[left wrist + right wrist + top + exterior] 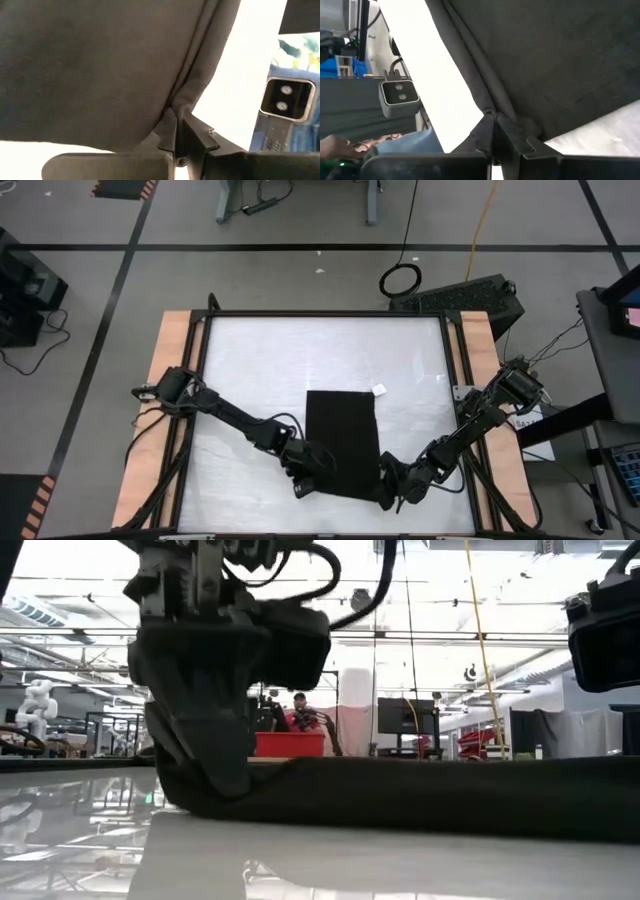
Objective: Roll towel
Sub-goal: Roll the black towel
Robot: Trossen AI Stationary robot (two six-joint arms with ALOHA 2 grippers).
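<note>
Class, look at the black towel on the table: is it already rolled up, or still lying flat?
Still flat. The towel lies spread on the table; only its near corners are pinched, by the left gripper and right gripper.

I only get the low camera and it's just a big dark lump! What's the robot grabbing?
Observer: The towel. From above it lies flat on the table, and the left gripper is at its near left corner.
Child: Is the other arm helping?
Observer: Yes. The right gripper is at the near right corner.
Child: Are they really pinching it?
Observer: Yes. In the left wrist view the fingers are shut on a bunched fold of cloth. The right wrist view shows the same.
Child: Does it have a tag?
Observer: A small white tag at the far right corner.
</note>
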